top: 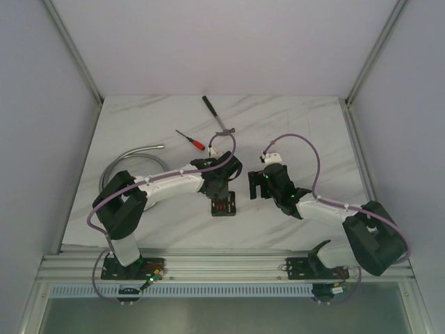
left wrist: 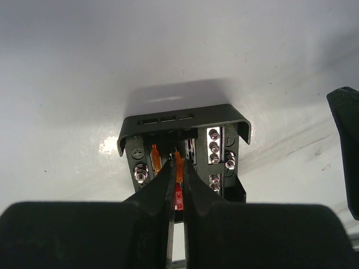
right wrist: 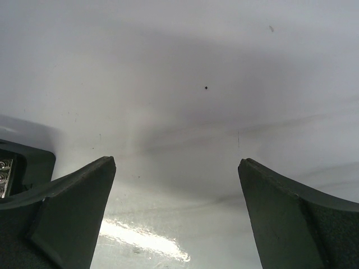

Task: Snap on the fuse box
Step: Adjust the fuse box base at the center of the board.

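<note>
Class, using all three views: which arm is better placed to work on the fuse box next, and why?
Left. The left gripper sits directly over the fuse box, fingers closed on an orange fuse inside it. The right gripper hangs open above bare table, beside the box.

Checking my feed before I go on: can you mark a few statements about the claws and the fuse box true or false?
1. The right claw is open and empty. True.
2. The left claw sits over the fuse box, nearly shut. True.
3. The red-handled screwdriver lies on top of the fuse box. False: it lies on the table, apart from the box and farther from the arms.
4. The fuse box's face is fully covered. False: orange fuses and screw terminals show.
</note>
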Action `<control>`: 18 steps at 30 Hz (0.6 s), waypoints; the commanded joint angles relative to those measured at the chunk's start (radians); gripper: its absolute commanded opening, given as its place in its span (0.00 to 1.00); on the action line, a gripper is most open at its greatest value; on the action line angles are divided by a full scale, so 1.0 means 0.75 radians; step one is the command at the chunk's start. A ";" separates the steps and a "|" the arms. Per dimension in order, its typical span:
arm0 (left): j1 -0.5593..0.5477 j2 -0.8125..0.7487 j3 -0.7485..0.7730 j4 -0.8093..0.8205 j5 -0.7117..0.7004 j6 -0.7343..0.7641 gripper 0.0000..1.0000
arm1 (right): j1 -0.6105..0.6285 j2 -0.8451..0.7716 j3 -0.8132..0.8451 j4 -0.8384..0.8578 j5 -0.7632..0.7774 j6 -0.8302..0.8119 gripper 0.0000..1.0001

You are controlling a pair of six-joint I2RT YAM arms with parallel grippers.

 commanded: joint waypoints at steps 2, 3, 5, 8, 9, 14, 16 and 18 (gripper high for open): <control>0.012 0.041 0.005 -0.002 0.017 0.017 0.00 | -0.005 0.016 0.044 0.002 -0.002 -0.016 0.99; 0.011 0.041 0.004 -0.006 0.017 0.018 0.00 | -0.005 0.018 0.044 0.002 -0.003 -0.016 0.99; 0.014 0.041 0.000 -0.013 0.015 0.019 0.00 | -0.005 0.020 0.044 0.000 -0.003 -0.016 0.99; 0.016 0.043 0.003 -0.030 -0.002 0.025 0.00 | -0.005 0.020 0.046 0.000 -0.006 -0.018 0.99; 0.017 0.047 0.006 -0.038 -0.006 0.030 0.00 | -0.006 0.021 0.046 -0.001 -0.006 -0.018 0.99; 0.020 0.053 0.017 -0.067 -0.018 0.040 0.00 | -0.005 0.025 0.050 -0.003 -0.011 -0.018 0.99; 0.021 0.055 0.018 -0.073 -0.025 0.041 0.00 | -0.005 0.027 0.050 -0.004 -0.013 -0.020 0.99; 0.021 0.059 0.021 -0.078 -0.025 0.044 0.00 | -0.005 0.027 0.050 -0.004 -0.013 -0.020 0.99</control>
